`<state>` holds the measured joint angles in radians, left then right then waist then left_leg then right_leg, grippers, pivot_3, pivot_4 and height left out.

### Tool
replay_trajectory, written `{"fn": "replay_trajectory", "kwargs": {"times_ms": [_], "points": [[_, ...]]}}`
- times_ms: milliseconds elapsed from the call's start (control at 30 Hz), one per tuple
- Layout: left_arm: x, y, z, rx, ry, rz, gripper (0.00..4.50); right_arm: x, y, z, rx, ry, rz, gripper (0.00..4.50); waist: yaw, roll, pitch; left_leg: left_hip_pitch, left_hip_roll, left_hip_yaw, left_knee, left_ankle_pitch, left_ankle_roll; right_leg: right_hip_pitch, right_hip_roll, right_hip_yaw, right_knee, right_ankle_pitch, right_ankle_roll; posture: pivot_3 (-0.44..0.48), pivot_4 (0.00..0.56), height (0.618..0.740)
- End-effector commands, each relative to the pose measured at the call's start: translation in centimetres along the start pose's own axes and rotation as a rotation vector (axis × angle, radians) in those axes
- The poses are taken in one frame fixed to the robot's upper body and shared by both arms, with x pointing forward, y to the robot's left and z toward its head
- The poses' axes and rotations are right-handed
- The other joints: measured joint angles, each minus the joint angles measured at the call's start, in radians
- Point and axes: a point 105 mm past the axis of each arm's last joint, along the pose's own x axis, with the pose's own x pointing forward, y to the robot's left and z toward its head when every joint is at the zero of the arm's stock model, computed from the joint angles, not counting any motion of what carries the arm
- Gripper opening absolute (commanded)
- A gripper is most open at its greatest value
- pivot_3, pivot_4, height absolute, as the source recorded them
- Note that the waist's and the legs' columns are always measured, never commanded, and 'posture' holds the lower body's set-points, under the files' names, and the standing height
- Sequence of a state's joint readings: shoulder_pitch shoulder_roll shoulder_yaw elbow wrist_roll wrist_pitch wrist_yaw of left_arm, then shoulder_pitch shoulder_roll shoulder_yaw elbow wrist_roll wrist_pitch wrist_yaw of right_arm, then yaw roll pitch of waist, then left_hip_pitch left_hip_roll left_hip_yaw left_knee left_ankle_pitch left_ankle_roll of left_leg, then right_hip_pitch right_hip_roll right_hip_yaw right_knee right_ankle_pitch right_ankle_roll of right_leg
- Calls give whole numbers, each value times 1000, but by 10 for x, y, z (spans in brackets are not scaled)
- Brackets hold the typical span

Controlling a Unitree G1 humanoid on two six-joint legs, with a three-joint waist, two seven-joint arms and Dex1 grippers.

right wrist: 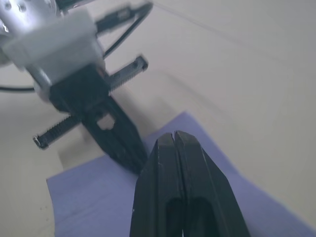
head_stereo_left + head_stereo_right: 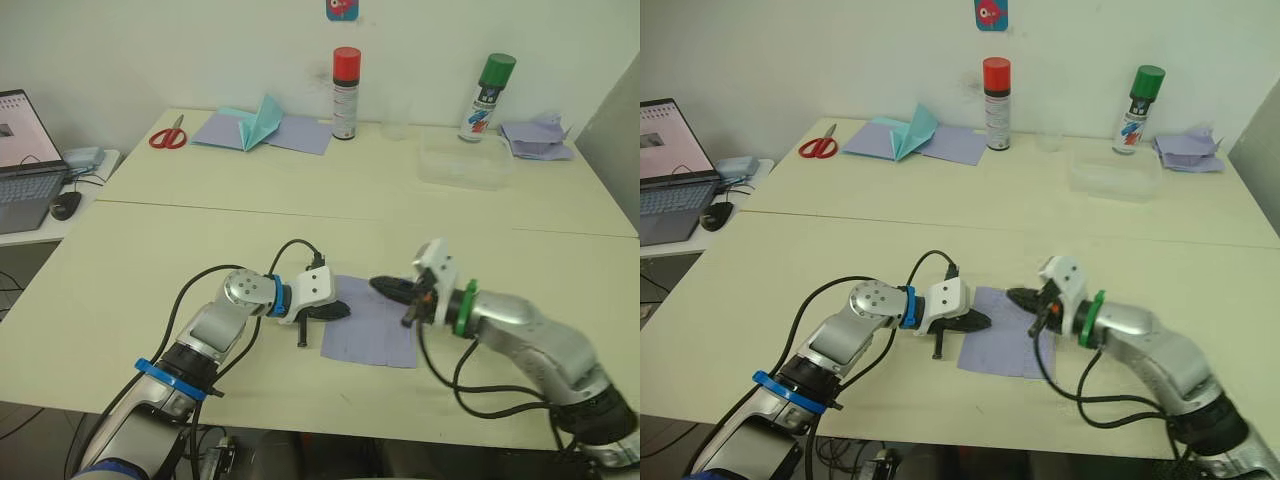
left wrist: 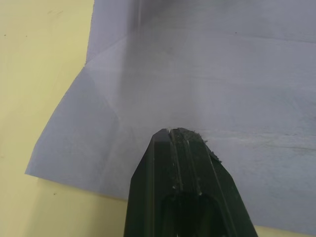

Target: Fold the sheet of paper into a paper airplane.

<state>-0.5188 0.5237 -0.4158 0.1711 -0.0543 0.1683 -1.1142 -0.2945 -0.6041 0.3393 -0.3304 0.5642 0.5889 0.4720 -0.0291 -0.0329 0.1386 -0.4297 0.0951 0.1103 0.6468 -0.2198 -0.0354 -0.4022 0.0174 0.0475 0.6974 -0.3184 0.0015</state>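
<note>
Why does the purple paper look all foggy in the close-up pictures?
In the left wrist view the sheet of paper sits very near the lens, so its far part goes hazy; in the right wrist view the left gripper looks soft; the left eye view is evenly lit, with soft shadows.

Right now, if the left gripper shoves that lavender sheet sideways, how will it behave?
Probably slides or buckles: the sheet of paper lies thin and flat on the smooth table. Likely floppy; its creases may act as hinges. The left gripper, closed, sits at its edge, so it could ride over the paper.

Two closed grippers, right gripper (image 1: 176, 136) and left gripper (image 1: 132, 160), over the sheet of paper (image 1: 103, 197).
</note>
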Motion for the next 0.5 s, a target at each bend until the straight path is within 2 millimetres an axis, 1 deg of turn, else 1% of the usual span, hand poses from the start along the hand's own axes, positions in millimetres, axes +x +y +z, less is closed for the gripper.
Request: {"fn": "replay_trajectory", "kwargs": {"times_ms": [33,100,200,300,333,400,500], "points": [[2,-11,-29,-67,109,-26,0,6,-8,-16,2,56,-67,34,0,0,0,0,0,0,0,0,0,0,0,0,0,1,-1,0,150,740],[1,-11,-29,-64,112,-30,0,5,-16,-28,-13,97,-110,34,0,0,0,0,0,0,0,0,0,0,0,0,0,1,-1,0,150,740],[0,-12,-30,-66,115,-32,0,-1,-30,-33,12,98,-191,34,0,0,0,1,0,0,0,0,0,0,0,0,0,1,-2,0,150,740],[-1,-13,-31,-70,119,-36,0,-15,-52,-38,66,87,-314,34,0,0,0,1,0,0,0,0,0,1,0,0,0,1,-2,0,150,740],[-1,-13,-31,-71,120,-37,0,-21,-58,-43,86,92,-353,34,0,0,0,2,0,0,0,0,0,1,0,0,0,1,-2,0,150,740],[-1,-13,-32,-72,122,-37,0,-30,-63,-51,96,108,-390,34,0,0,0,5,0,0,-1,0,0,6,0,0,0,1,-2,0,150,740],[-2,-12,-32,-72,125,-36,0,-41,-66,-63,93,136,-430,34,-1,0,0,16,0,0,-2,0,0,16,-1,0,-3,-3,1,0,150,740]]}}
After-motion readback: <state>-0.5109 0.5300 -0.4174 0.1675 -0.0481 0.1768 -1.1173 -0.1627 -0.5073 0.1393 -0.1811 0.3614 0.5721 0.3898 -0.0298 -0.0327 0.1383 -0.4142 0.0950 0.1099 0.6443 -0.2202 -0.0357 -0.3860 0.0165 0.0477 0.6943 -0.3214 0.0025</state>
